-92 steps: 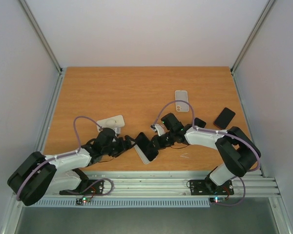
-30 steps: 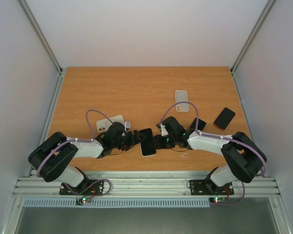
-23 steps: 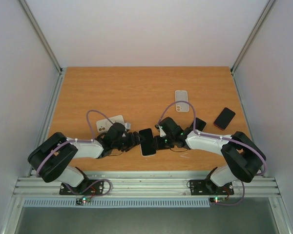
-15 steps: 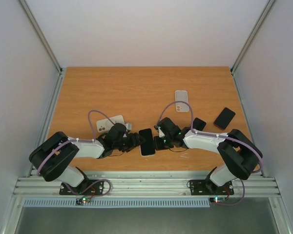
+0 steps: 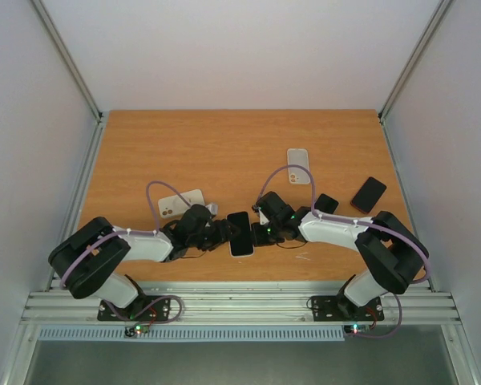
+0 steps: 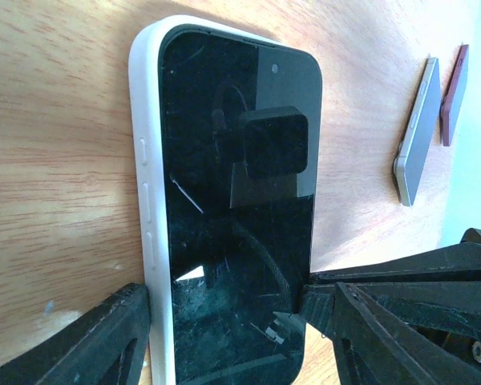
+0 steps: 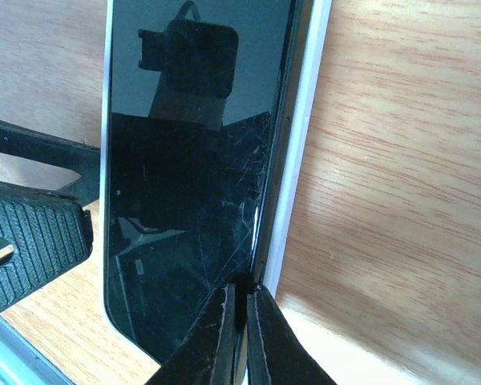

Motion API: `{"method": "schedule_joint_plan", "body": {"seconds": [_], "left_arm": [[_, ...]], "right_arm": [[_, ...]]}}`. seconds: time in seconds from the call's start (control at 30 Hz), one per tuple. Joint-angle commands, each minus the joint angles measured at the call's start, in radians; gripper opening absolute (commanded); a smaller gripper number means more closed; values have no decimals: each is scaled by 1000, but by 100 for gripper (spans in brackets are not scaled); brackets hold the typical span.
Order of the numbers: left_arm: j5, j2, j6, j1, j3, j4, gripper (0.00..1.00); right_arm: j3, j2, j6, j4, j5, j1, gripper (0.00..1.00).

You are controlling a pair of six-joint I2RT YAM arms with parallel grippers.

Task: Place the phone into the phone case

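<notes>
A black-screened phone [image 5: 240,233] lies in a white phone case [image 6: 147,200] on the wooden table. In the left wrist view the phone [image 6: 236,216] is in the middle of the frame. My left gripper [image 5: 221,234] straddles its near end [image 6: 232,341], one finger against the case's side wall and the other against the phone's opposite edge. My right gripper [image 5: 261,233] comes in from the other side. Its fingers [image 7: 242,329] are almost together, with the tips on the phone's long edge [image 7: 289,144], which stands slightly proud of the case wall [image 7: 305,160].
A white phone or case [image 5: 180,202] lies behind the left arm. A pale case [image 5: 298,166], a small black item [image 5: 326,203] and a black phone [image 5: 369,194] lie at the right, beside the right arm. The table's front edge is close behind both grippers.
The phone, held tilted near the front edge three seconds ago, now lies flat between the grippers. Over the last second both grippers crept inward against its sides.
</notes>
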Motion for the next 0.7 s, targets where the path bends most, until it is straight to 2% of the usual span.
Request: {"method": "schedule_joint_plan", "body": {"seconds": [0.0,0.3,0.67], "left_arm": [[1,8,-8,-40,7,-34,63],[-83,-90,49,-41,10,-223,64],[-88,-75,66,-72,40,-260,64]], "right_arm": [[26,22,-13,63,-40,44,5],[-3,-57,-42,-42,52,43,10],[-46,-79,-23,-48,16,43,12]]}}
